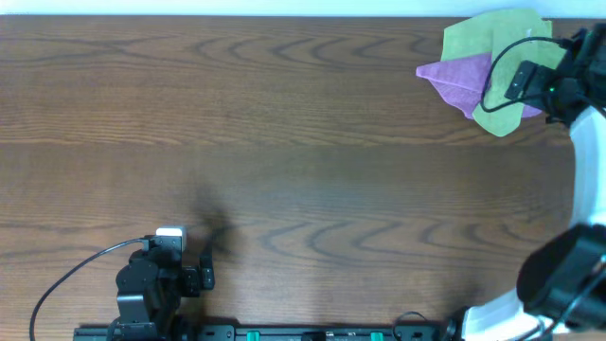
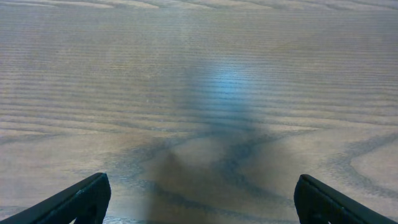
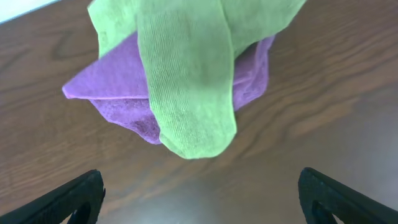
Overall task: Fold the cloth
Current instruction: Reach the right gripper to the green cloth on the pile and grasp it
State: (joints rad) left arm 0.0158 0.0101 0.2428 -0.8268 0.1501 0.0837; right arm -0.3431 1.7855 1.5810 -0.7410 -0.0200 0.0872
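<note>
The left gripper is spread wide over bare table and holds nothing. The right gripper is also fully spread and empty, poised just short of the pile at the table's far right corner.

Hazard: the cloth lies draped across the purple cloth, so a deep pinch would probably collect both layers. A second green cloth touches it behind and may drag along.

The cloth is lime-green, finely ribbed and soft, bunched into a rounded strip. No tag is visible.
</note>
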